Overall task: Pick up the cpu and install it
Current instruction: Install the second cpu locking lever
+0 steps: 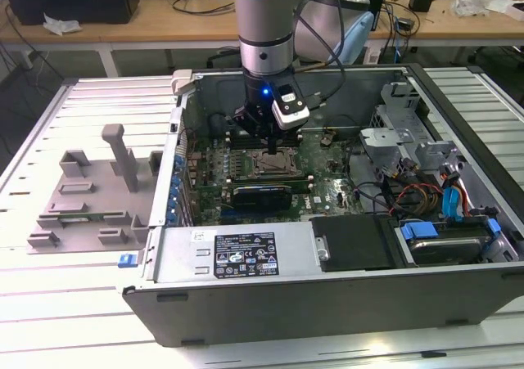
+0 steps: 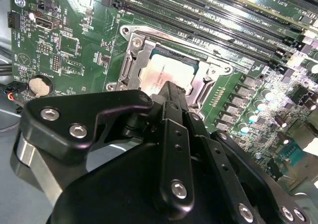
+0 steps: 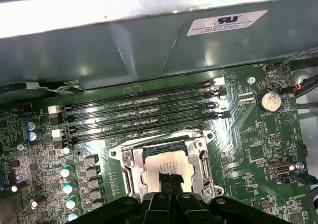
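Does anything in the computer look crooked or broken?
Nothing stands out. The cpu lies flat and square inside its metal socket frame on the green board, with the gripper right over it.

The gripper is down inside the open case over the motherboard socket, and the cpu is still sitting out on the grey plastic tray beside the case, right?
Not quite. The gripper is inside the open case over the socket, but the cpu is not on the grey tray. Both wrist views show its silver top lying within the socket frame, right at the fingertips.
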